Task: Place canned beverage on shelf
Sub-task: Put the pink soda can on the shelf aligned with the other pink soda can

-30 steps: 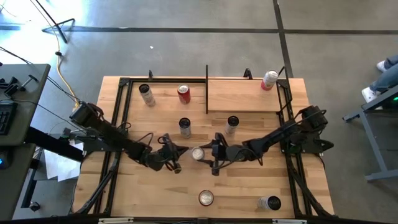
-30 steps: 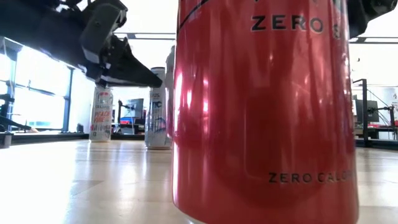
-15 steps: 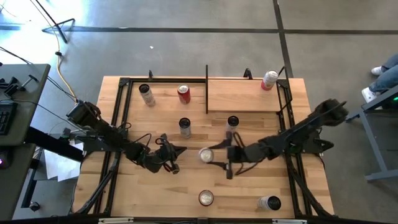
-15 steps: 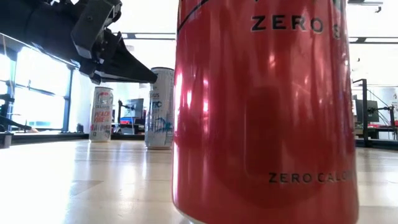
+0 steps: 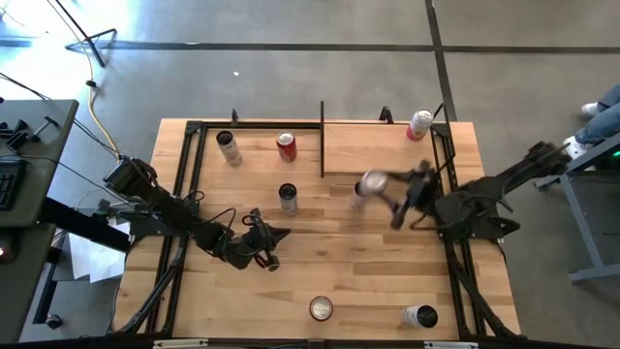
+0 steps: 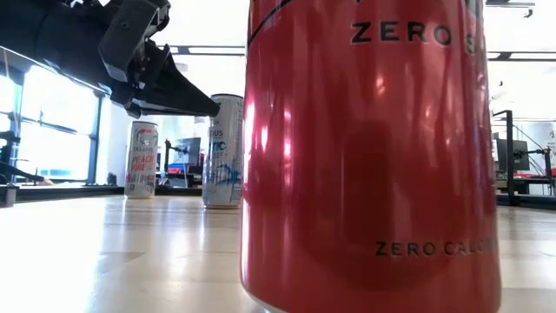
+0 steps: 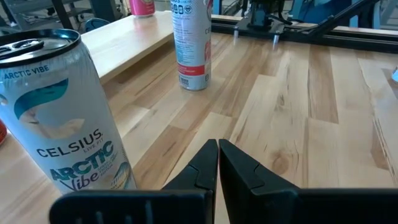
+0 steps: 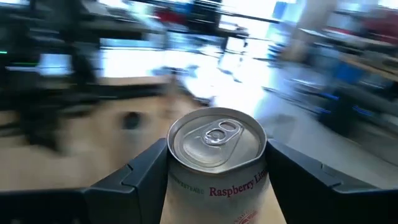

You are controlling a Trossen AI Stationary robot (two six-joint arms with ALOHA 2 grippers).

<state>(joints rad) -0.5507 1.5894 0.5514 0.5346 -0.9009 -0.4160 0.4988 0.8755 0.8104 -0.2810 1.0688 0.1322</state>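
My right gripper [image 5: 381, 188] is shut on a silver can with "Raspberry" lettering [image 8: 217, 163], just near of the shelf [image 5: 378, 147]. The shelf is a pale wood platform edged with black bars at the table's far right. A pink-and-white can [image 5: 419, 124] stands on the shelf's far right corner. My left gripper [image 5: 272, 236] is shut and empty above the table's middle left. It also shows in the left wrist view [image 7: 217, 155] and in the low view [image 6: 208, 108]. My right gripper pinches the can's side wall just under the top rim [image 8: 180, 180], one finger [image 8: 140, 174] on each side. The fingers come about level from the table's right side. The can sits upright in the hold, top up, and looks lifted clear of the table.
Another can [image 5: 358, 200] stands right beside the held one. More cans stand at the far left [image 5: 229, 147], [image 5: 286, 145], in the middle [image 5: 288, 198] and near the front edge [image 5: 321, 308], [image 5: 419, 315]. A Celsius can [image 7: 62, 118] stands close to my left gripper.
My right gripper has carried the can from the table's middle toward the right and far edges, up to the shelf's near side. The can has stayed upright in the hold. My left gripper has risen a little and stays shut.
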